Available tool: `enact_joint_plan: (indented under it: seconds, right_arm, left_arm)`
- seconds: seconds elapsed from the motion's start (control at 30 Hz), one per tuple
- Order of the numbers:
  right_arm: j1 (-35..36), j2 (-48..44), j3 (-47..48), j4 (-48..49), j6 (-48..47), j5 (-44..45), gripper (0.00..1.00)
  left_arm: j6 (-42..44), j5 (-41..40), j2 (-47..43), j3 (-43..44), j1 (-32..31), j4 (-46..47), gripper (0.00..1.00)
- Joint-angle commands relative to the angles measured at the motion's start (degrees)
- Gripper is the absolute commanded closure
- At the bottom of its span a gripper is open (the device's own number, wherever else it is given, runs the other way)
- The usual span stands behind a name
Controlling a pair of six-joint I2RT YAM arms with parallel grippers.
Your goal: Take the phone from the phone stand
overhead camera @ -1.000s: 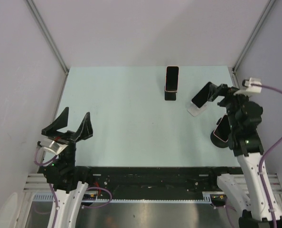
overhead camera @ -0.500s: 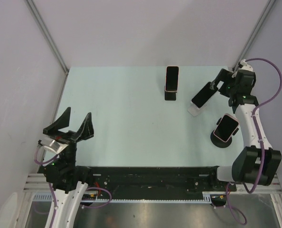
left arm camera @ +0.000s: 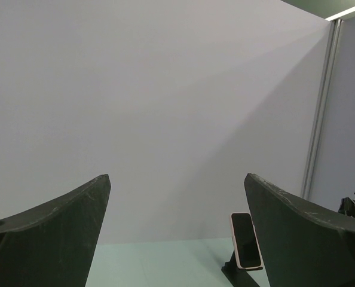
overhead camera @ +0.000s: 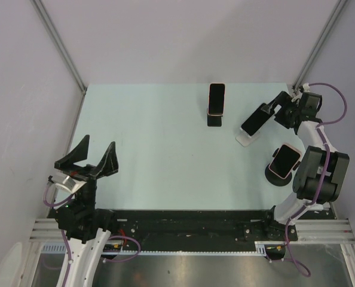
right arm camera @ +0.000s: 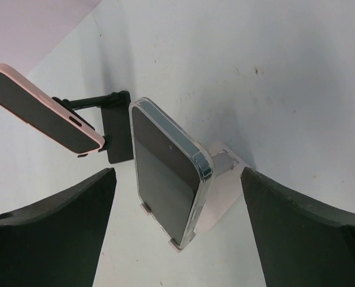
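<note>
Three phones stand on stands. A dark phone in a clear case (overhead camera: 256, 119) leans on a white stand (overhead camera: 247, 139); it also shows in the right wrist view (right arm camera: 165, 179) with its stand (right arm camera: 225, 179). My right gripper (overhead camera: 274, 107) (right arm camera: 177, 173) is open and empty, just behind this phone's top end, one finger to each side, not touching it. A pink-cased phone (overhead camera: 216, 98) (right arm camera: 40, 107) (left arm camera: 245, 239) sits on a black stand (overhead camera: 214, 120). A third pink-cased phone (overhead camera: 285, 161) sits on a round black stand (overhead camera: 274, 175). My left gripper (overhead camera: 88, 158) (left arm camera: 177, 176) is open and empty at the near left.
The pale green table (overhead camera: 153, 143) is walled by grey panels with metal posts at the back corners (overhead camera: 297, 89). The right arm's cable (overhead camera: 330, 95) loops by the right wall. The right arm's elbow (overhead camera: 321, 170) stands beside the round stand.
The right arm has lowered its wrist and turned the open gripper to face the clear-cased phone. The left arm and all phones have not moved.
</note>
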Motion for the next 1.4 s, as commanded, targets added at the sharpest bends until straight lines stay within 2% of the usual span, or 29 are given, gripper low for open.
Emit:
enact_joint_plan:
  seconds: [0.0,0.2,0.23,0.3,0.43,0.63,0.73,1.1,1.37]
  right_arm:
    - [-0.6,2.3,2.4,4.7,1.1,-6.1,0.11]
    - [-1.4,3.6,2.5,4.5,0.1,-8.5,0.26]
    - [-1.6,3.6,2.4,4.6,0.0,-8.8,0.33]
    - [-1.7,3.6,2.3,4.7,-0.3,-9.4,0.39]
    - [-2.1,2.5,1.7,5.3,-0.5,-9.6,0.63]
    - [-2.5,-0.7,0.6,6.3,-0.7,-9.7,0.93]
    - [-2.6,-3.0,0.1,6.5,-1.0,-9.6,1.0]
    - [-1.2,-15.5,-1.5,7.4,0.4,-11.3,1.0]
    - [10.1,-23.9,-3.9,4.4,0.4,-10.0,1.0]
  left_arm:
    - [0.0,0.2,-1.0,0.2,-0.3,0.4,0.0]
    - [-0.2,0.3,0.4,0.2,-0.3,0.4,0.0]
    - [-0.2,0.3,0.4,0.1,-0.3,0.4,0.0]
    - [-0.2,0.4,0.5,0.1,-0.3,0.3,0.0]
    - [-0.3,0.4,0.4,0.2,-0.3,0.4,0.0]
    - [-0.4,0.7,0.4,0.2,-0.3,0.4,0.0]
    - [-0.4,0.7,0.5,0.2,-0.3,0.4,0.0]
    - [-1.5,2.0,4.5,1.0,-0.3,0.2,0.0]
    - [-3.3,4.5,16.1,6.8,-0.4,-7.0,0.0]
